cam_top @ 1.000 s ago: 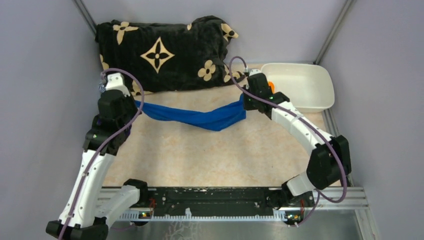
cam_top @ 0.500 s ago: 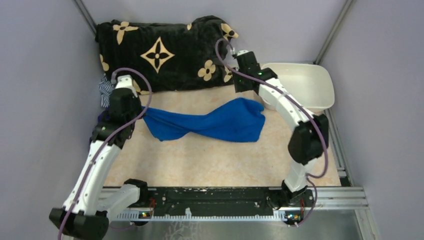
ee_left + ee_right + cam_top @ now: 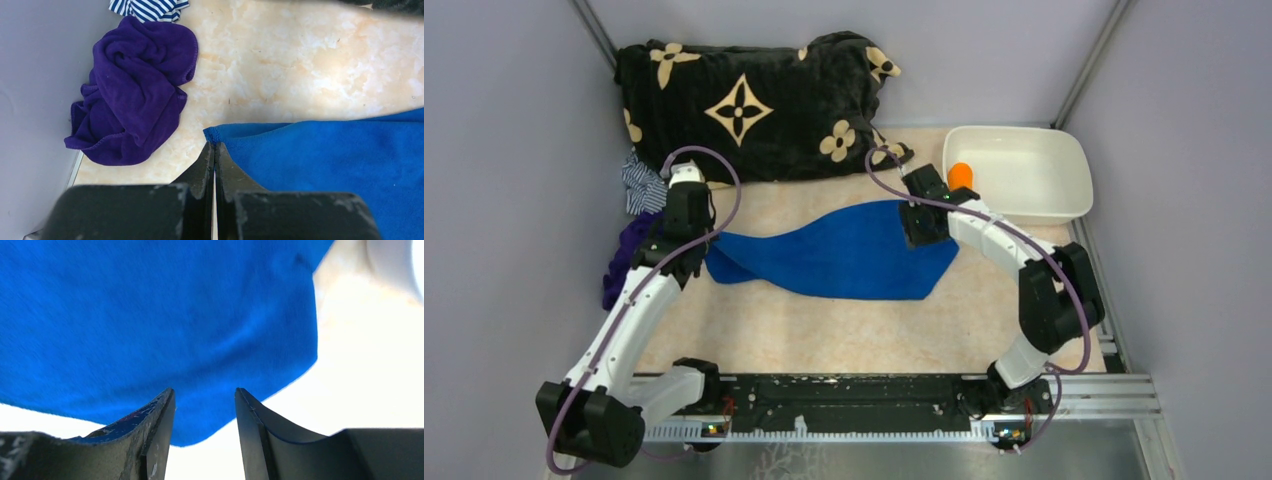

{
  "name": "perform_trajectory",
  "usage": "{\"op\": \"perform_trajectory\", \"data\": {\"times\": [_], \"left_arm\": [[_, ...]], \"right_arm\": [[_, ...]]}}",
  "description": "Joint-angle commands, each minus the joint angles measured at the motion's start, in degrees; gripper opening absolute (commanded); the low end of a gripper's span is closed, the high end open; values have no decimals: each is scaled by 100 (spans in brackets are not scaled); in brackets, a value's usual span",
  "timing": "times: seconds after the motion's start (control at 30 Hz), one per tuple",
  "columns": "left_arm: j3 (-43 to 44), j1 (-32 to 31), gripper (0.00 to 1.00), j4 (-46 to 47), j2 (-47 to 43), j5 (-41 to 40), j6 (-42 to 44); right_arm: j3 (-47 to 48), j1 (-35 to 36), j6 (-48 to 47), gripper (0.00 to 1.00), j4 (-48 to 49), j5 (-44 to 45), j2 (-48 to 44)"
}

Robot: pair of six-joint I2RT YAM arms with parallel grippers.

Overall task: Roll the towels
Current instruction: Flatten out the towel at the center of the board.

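The blue towel [image 3: 834, 250], which a second ago hung as a twisted band pulled between the two arms, now lies spread across the middle of the table [image 3: 844, 325], its left end folded over on itself. The right gripper [image 3: 204, 390] has let go of it and hangs just above the towel's right end with its jaws apart and nothing between them. The left gripper [image 3: 215, 146] is pressed tight shut, its tips right at the hem of the towel's left corner; I can't tell whether any cloth is caught there. A small orange object [image 3: 961, 174] sits in the white bin [image 3: 1064, 205] at the far right. Left of the arm lie a crumpled purple cloth [image 3: 130, 95] and a striped cloth [image 3: 147, 7].
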Motion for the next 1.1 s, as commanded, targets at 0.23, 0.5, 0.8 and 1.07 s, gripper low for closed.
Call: {"op": "perform_trajectory", "data": {"times": [0.23, 0.5, 0.8, 1.07], "left_arm": [[-156, 196, 0, 321, -1, 130, 77], [-185, 299, 0, 341, -53, 218, 60], [-27, 309, 0, 223, -367, -82, 33], [85, 309, 0, 77, -964, -420, 13]], "right_arm": [[-1661, -362, 1209, 49, 605, -107, -944], [-2129, -369, 1427, 43, 1206, -278, -647], [-1659, -364, 1035, 0, 267, 314, -1051], [304, -360, 383, 0, -1714, 1143, -1529]]}}
